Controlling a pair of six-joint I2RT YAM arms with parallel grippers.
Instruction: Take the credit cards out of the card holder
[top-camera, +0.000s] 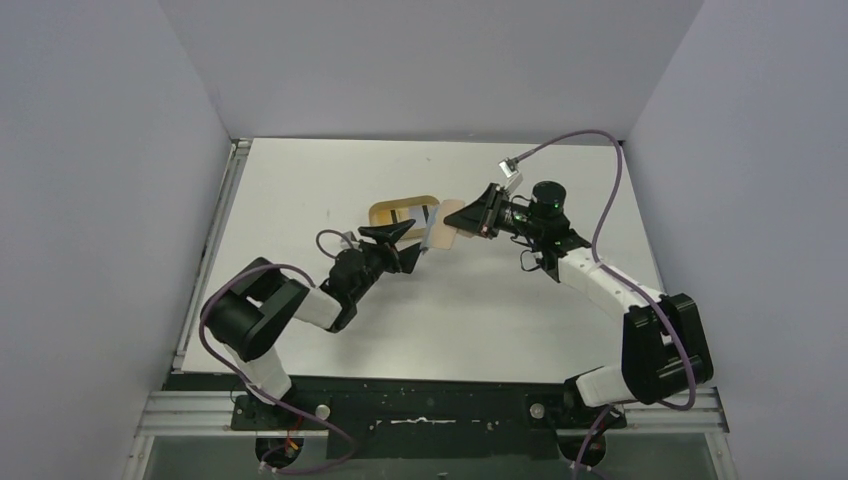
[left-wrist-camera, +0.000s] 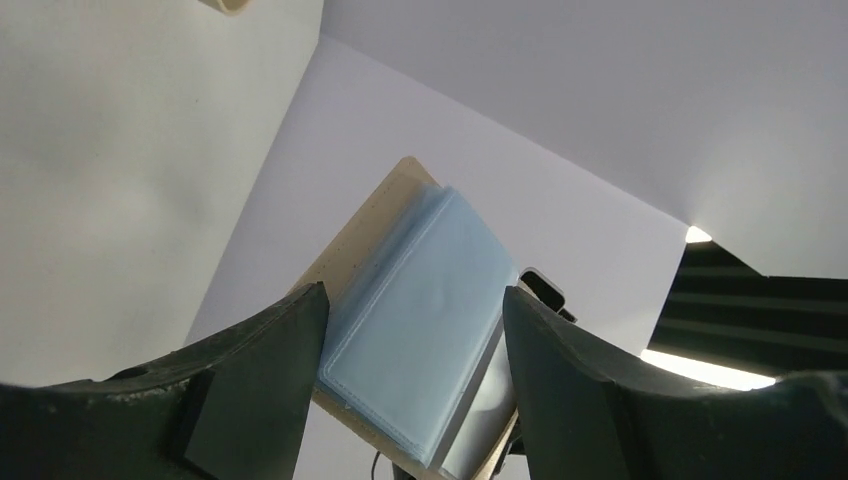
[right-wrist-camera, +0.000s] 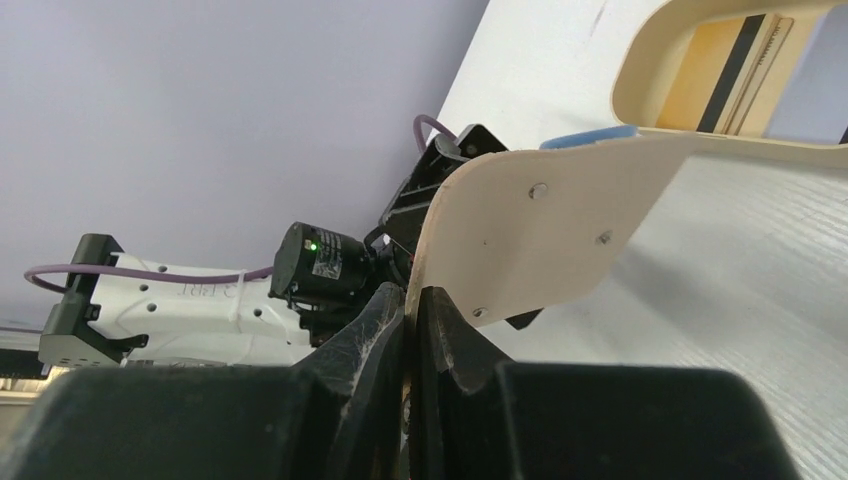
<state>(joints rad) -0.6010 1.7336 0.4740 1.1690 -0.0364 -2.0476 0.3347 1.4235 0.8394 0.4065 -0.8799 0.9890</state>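
The tan card holder (top-camera: 447, 222) hangs in the air between both grippers, opened out. My right gripper (right-wrist-camera: 412, 292) is shut on the edge of its tan flap (right-wrist-camera: 540, 240), which carries small studs. My left gripper (left-wrist-camera: 415, 300) is open, one finger on each side of the light blue inner sleeves (left-wrist-camera: 430, 260). I cannot tell whether the fingers touch them. A grey glossy sheet (left-wrist-camera: 492, 405) shows under the sleeves, and I cannot tell if it is a card. Credit cards (right-wrist-camera: 735, 70) lie in the tray, one with a black stripe.
The oval tan tray (top-camera: 385, 210) sits on the white table just behind the left gripper (top-camera: 418, 246). The right gripper (top-camera: 462, 222) reaches in from the right. Grey walls close in the table on three sides.
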